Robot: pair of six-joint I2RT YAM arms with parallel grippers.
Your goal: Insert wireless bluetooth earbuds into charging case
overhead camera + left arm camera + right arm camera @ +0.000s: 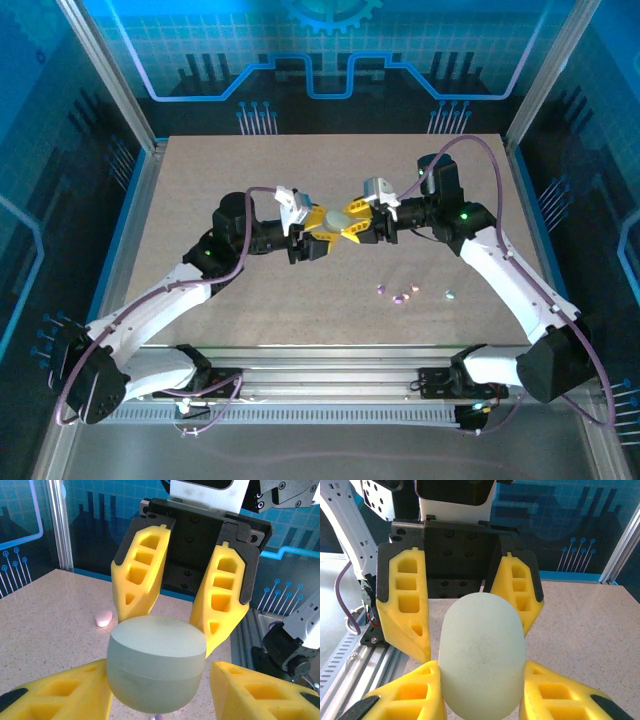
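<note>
- The table (200, 200) is bounded by metal posts at both sides, a blue patterned wall at the back and a grooved rail (330, 365) at the near edge, where the arm bases are bolted.
- Open board is seen behind the grippers up to the back edge, and along the left side past the left arm's elbow.
- The charging case (157, 650) – a pale mint, pebble-like oval – is held off the board at the table's middle, between the two grippers, which are met nose to nose.
- The right gripper (480, 670) is clamped on the case, with a yellow finger pressed against each flank.
- The left gripper (157, 677) is set narrowly around the case from the opposite side; one finger is seen at its edge and the other just beside it, so it does not grip it.
- The earbuds (403, 297) – tiny lilac, pinkish and pale beads – are scattered on the board right of centre, nearer the rail than the grippers and well apart from the case.
- They are flanked on the right by the right arm's white forearm (510, 280).
- One pink earbud (103, 618) is seen lying flat beyond the case.
</note>
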